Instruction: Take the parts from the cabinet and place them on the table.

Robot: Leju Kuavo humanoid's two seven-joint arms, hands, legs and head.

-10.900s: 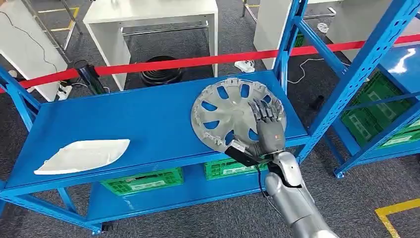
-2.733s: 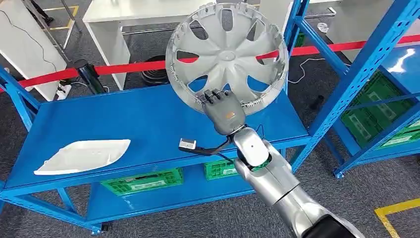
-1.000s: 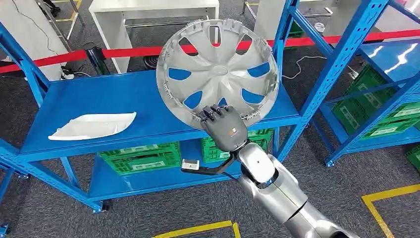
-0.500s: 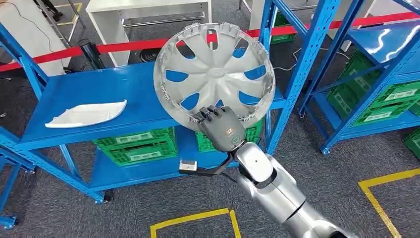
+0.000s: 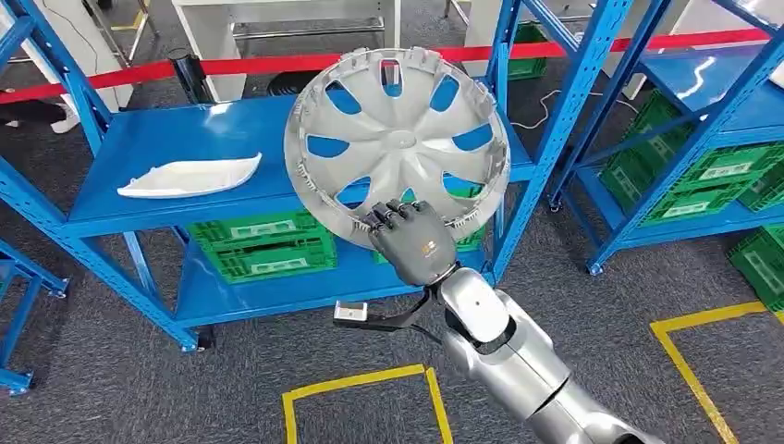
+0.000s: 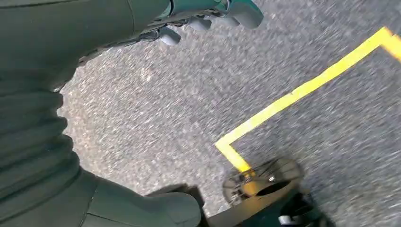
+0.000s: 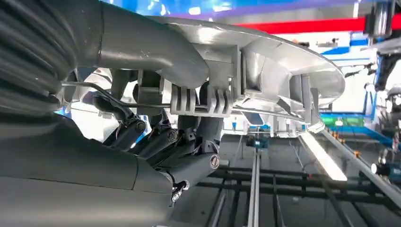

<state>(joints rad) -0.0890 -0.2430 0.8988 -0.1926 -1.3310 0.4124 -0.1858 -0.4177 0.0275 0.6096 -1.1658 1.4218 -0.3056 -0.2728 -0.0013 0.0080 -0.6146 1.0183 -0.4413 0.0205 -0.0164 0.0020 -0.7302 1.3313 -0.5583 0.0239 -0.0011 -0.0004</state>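
Head view: right hand grips bottom rim of grey wheel cover, holds it up in air in front of blue rack. Small orange mark on back of hand — too small to read. White curved part lies on rack shelf, well apart from cover. Green crates below shelf have white labels, writing too small. Left hand hangs over grey floor, fingers held out, holding nothing. Whole picture shifted since moment ago — camera moved back; more floor and yellow tape line show.
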